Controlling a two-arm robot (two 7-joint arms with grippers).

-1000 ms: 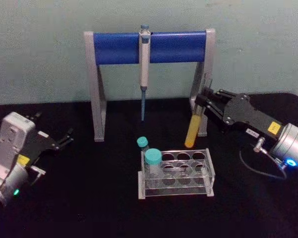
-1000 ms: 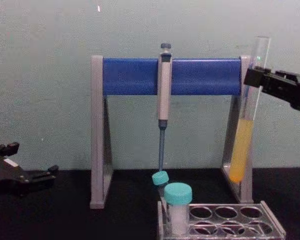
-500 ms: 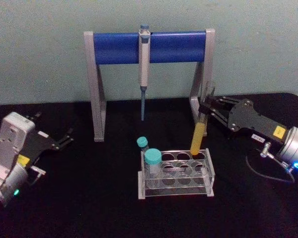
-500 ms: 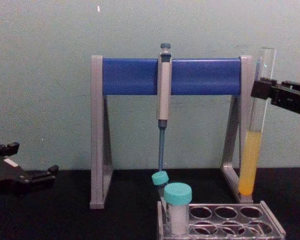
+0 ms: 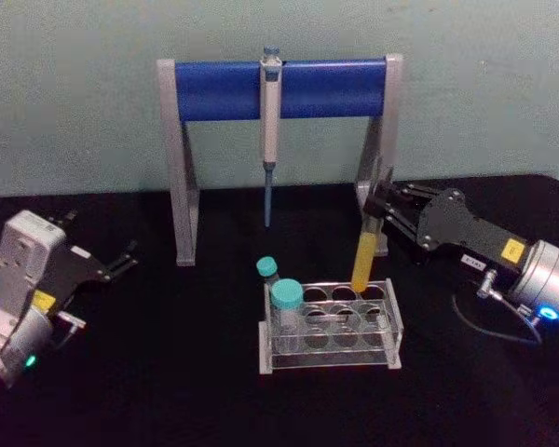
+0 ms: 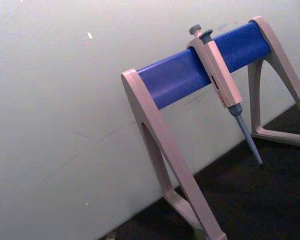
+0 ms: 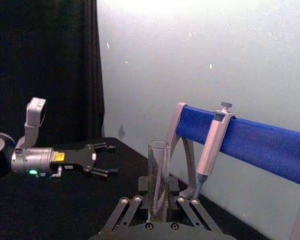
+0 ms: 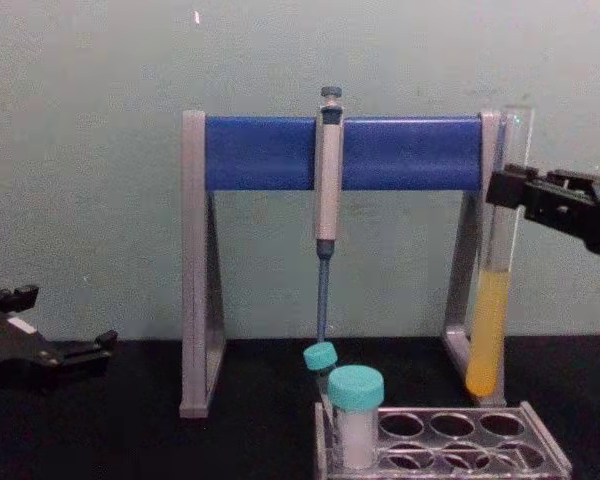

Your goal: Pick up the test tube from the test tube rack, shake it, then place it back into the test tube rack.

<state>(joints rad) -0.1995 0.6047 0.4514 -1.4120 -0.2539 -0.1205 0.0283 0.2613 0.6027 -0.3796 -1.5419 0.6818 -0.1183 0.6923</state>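
In the head view, your right gripper (image 5: 380, 203) has its fingers clenched on the test tube (image 5: 361, 261). The tube is near upright, its round end just above the back row of the test tube rack (image 5: 328, 352). Your left gripper (image 5: 123, 259) is parked at the left, fingers spread. In the chest view, the tube's tip hangs clear of the rack. This looks like the return step: line up a hole, then lower straight.

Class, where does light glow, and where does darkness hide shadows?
Head view: blue light glows on the right arm, green light on the left arm; the black table shows no shadows. Chest view: the test tube is bright against the wall.
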